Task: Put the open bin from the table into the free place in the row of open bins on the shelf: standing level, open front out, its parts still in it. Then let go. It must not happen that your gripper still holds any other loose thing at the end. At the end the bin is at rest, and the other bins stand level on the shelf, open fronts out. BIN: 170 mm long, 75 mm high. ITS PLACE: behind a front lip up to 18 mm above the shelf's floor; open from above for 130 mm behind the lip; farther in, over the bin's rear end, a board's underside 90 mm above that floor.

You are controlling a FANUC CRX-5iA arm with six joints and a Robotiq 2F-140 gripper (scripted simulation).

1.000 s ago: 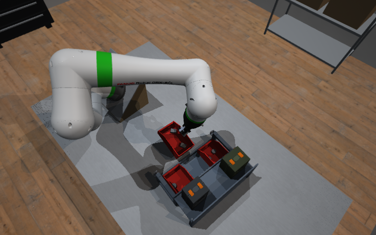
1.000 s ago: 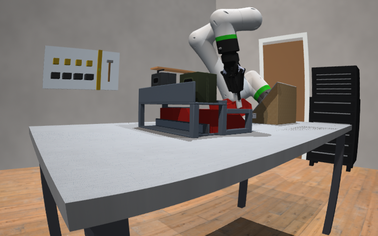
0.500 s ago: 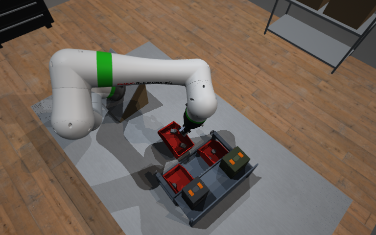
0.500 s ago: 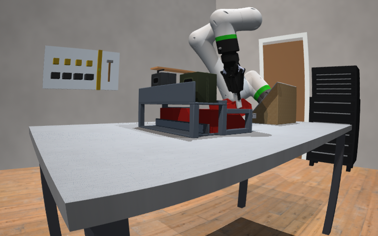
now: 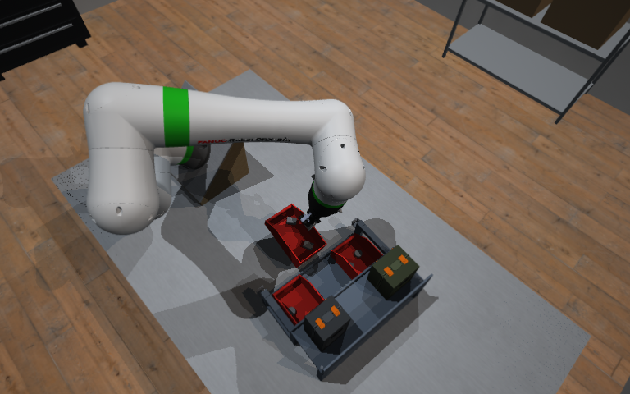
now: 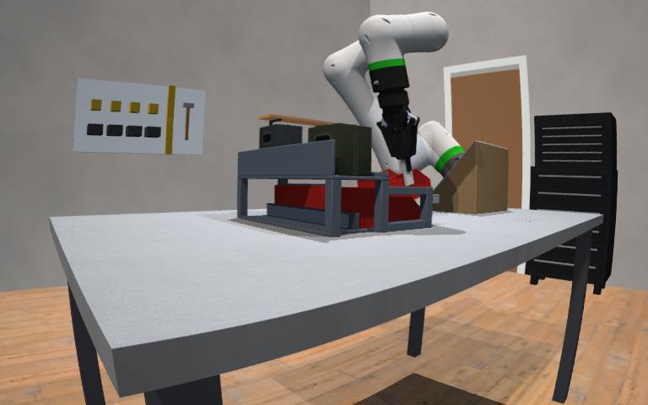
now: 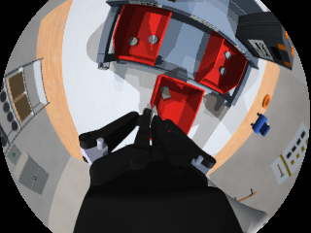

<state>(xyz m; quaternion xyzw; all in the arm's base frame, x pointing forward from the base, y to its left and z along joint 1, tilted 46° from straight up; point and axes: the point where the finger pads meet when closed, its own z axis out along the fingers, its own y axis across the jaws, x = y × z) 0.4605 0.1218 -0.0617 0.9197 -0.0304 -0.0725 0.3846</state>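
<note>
Jaws (image 5: 310,222) (image 6: 407,177) seemingly grip the raised red bin's (image 5: 295,236) (image 6: 372,183) (image 7: 181,108) side wall; 2 parts inside.

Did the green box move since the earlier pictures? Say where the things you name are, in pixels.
No. In the top view, the green box (image 5: 390,275) (image 6: 353,148) is at the same end of the grey shelf (image 5: 375,326) (image 6: 332,205) (image 7: 182,45) as before.
</note>
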